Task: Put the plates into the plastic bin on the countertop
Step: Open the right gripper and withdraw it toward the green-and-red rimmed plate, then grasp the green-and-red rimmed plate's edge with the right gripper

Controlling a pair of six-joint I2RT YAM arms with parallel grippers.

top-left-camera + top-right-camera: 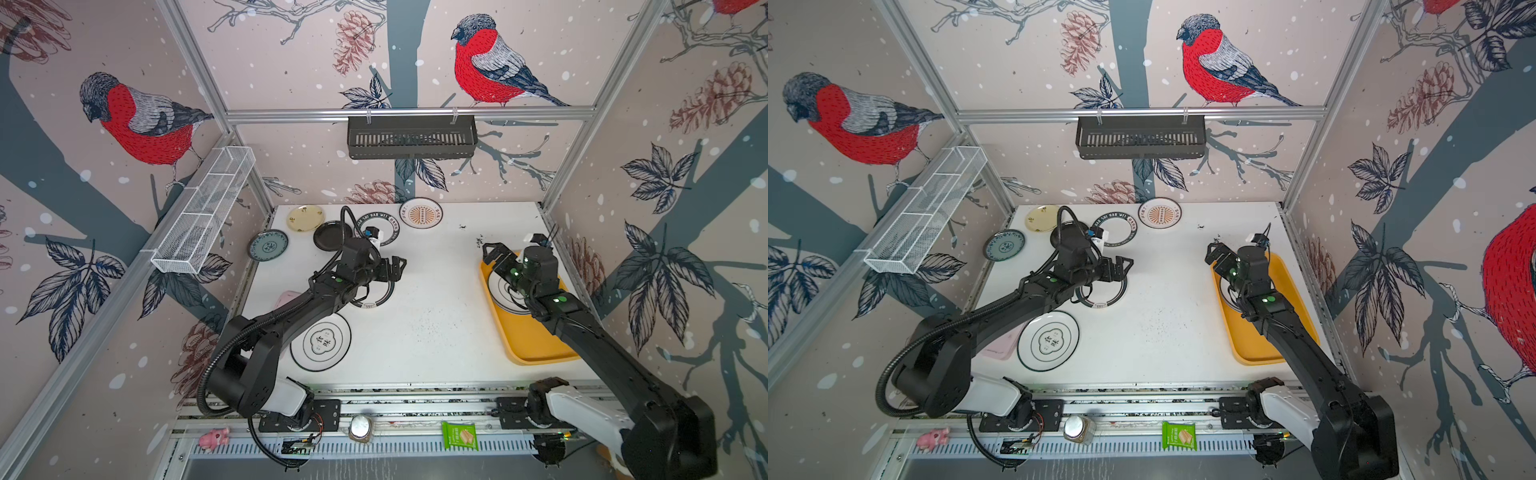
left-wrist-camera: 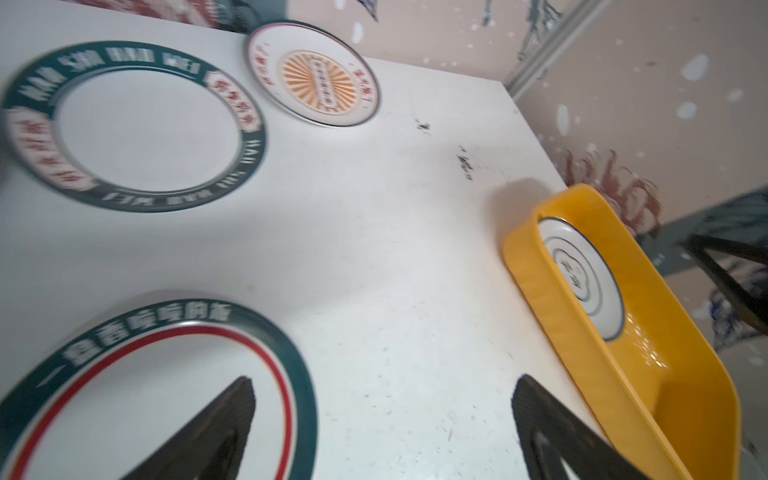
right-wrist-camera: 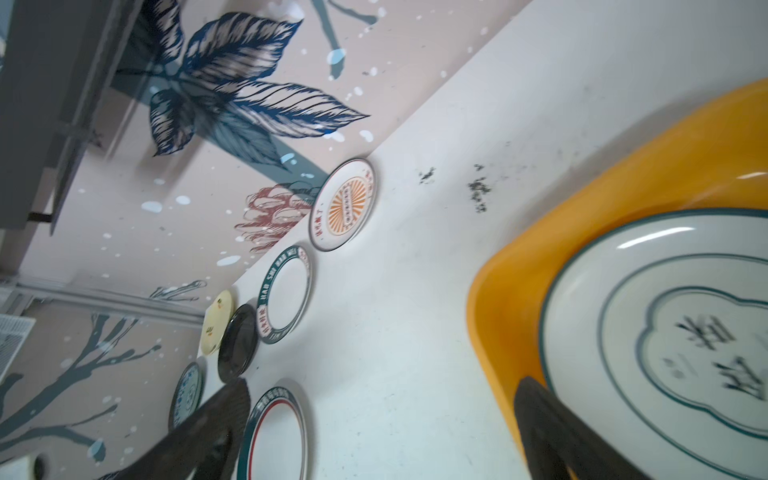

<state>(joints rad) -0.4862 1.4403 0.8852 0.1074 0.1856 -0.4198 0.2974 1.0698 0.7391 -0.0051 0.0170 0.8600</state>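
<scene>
The plastic bin (image 1: 534,343) lies along the right edge of the countertop (image 1: 436,299). It holds one emblem plate (image 1: 500,293) at its far end.

The right gripper (image 1: 494,253) hangs over that end, jaws spread wide and holding nothing. The left gripper (image 1: 395,266), jaws likewise apart and empty, hangs above a red-ringed plate (image 2: 124,374) at mid-table.

Loose on the surface are:
- a second emblem plate (image 1: 320,341) near the front;
- a yellow plate (image 1: 305,218), black plate (image 1: 332,235), blue-grey plate (image 1: 268,244), lettered-rim plate (image 2: 137,124) and sunburst plate (image 1: 420,212) toward the rear.

A black slotted basket (image 1: 411,137) hangs from the rear rail. A white mesh basket (image 1: 203,208) is fixed to the left wall. Bird wallpaper covers the walls.
</scene>
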